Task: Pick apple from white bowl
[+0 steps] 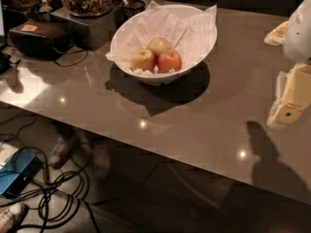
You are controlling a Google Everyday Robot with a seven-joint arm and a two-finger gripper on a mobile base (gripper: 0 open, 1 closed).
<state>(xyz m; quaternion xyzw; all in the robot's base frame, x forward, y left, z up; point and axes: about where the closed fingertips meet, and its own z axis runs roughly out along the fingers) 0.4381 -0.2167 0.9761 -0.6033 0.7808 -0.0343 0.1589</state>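
The white bowl, wide and lined with crumpled white paper, stands on the grey-brown table at the back centre. Three apples lie in its bottom. The apple, orange-red and the reddest, is the front right one. A paler apple sits to its left and another paler one behind them. My gripper, cream-coloured under a white arm housing, hangs at the right edge of the view, above the table. It is well to the right of the bowl and apart from it, holding nothing I can see.
Jars of nuts on a dark stand and a black device with a cable sit at the back left. The table's front edge runs diagonally. Cables and a blue box lie on the floor below.
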